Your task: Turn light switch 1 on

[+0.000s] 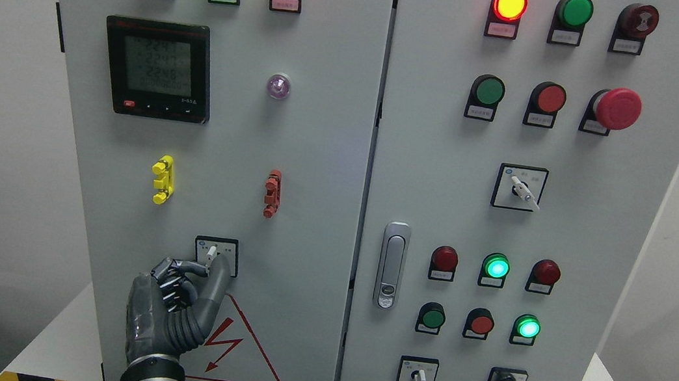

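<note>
The light switch (211,251) is a small white lever on a black-framed plate, low on the left cabinet door (310,213). The lever points up, tilted slightly left. My left hand (210,267) rises from the bottom edge, with its thumb (219,276) and curled index finger pinched around the base of the lever. The other fingers are curled below it. The hand covers the lower part of the switch plate. The right arm does not show.
Above the switch are a yellow clip (162,179), a red clip (272,193) and a digital meter (157,69). A warning triangle label (239,351) sits to the right of the hand, partly behind it. The right door has a latch handle (392,265), lamps, buttons, a red emergency stop (618,109) and selector switches (518,188).
</note>
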